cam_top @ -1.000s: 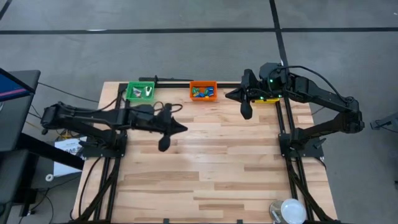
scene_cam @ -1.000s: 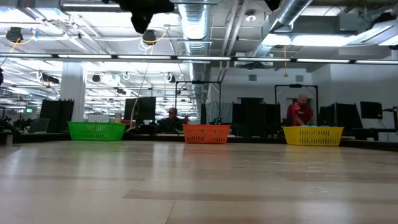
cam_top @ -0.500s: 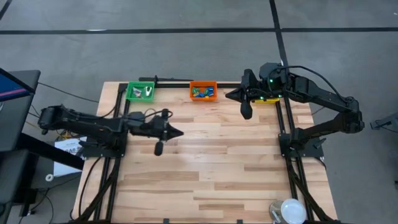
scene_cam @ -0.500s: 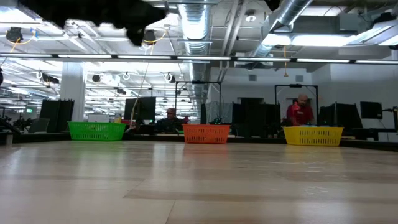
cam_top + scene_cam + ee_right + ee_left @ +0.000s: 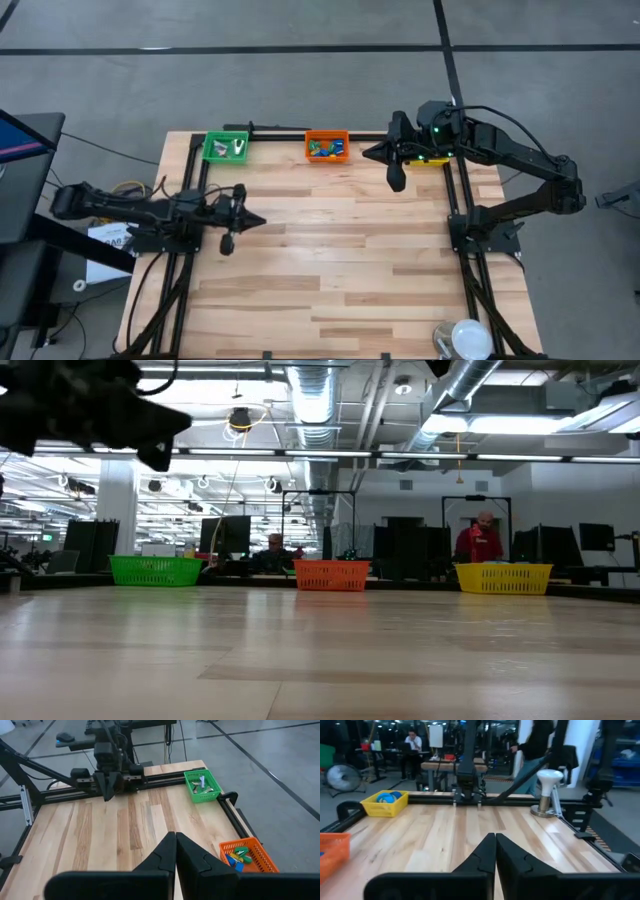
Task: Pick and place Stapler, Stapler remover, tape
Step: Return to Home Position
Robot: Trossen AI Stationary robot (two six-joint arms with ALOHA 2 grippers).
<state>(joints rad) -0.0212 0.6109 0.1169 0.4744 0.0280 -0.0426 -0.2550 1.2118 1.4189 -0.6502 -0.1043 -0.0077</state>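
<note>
Two tape rolls point(image 5: 386, 797): in the yellow bin point(image 5: 372, 811), right of the orange bin point(image 5: 326, 134).
Staplers point(image 5: 238, 856): inside the orange bin.
Staple removers point(image 5: 238, 146): green bin point(image 5: 212, 150), left of the orange bin.
Left gripper point(image 5: 495, 837): clenched, empty, well left of the orange bin.
Right gripper point(image 5: 175, 836): clenched, empty, near the orange bin's right.
Risk: right arm overhangs the yellow bin; lowering could clip it.
Hidden: yellow bin mostly under that arm from above; roll count unsure.

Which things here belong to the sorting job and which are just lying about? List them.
Job: green bin, staple removers inside; orange bin, staplers inside; yellow bin, tape inside; left gripper and right gripper, both shut, empty.
Lying about: white-topped stand at a corner of the table.
</note>
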